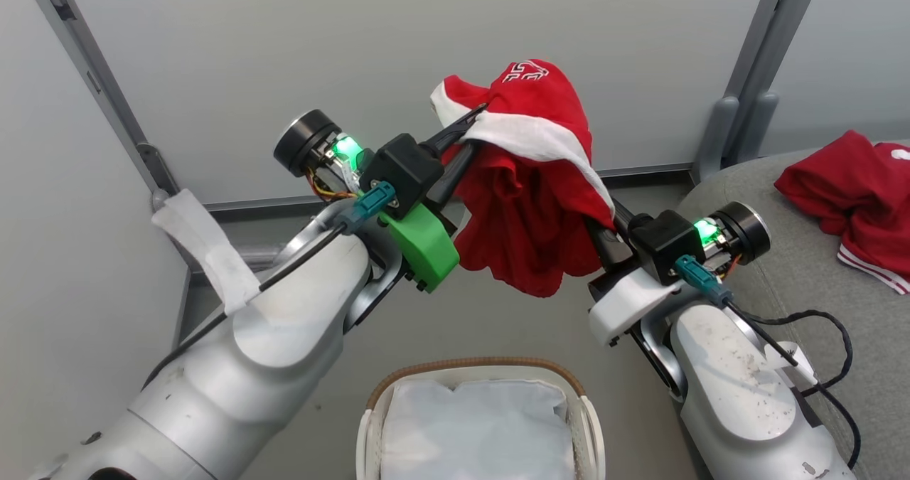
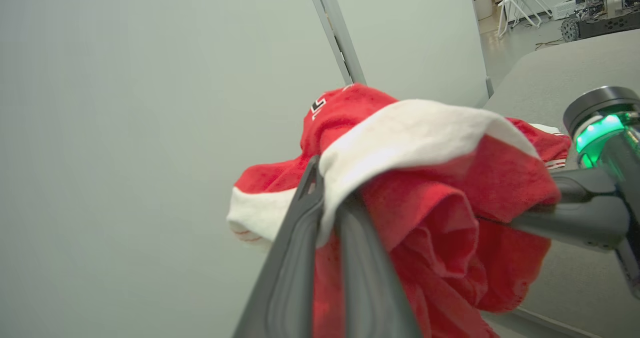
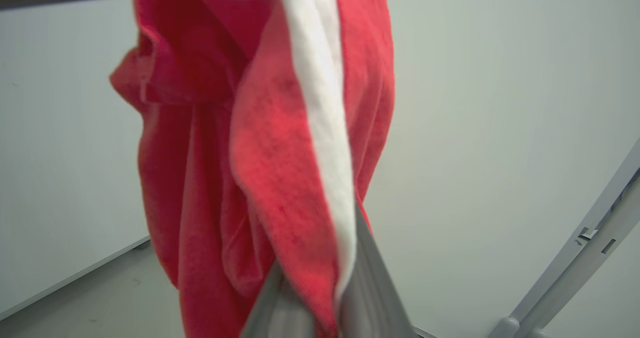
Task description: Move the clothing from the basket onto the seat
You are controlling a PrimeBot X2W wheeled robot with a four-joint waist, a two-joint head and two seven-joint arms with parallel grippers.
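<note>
Garment (image 1: 526, 217) in grip of left hand (image 1: 475, 119) and right hand (image 3: 317, 258); head-view basket (image 1: 483, 361) beneath.

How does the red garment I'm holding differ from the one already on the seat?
The held garment hangs bunched in the air, gripped by the left pincer and right pincer; the seat garment lies crumpled on the seat. The held garment shows a broad white band; the seat garment shows thin white stripes at one edge. Both are red with white trim.
</note>
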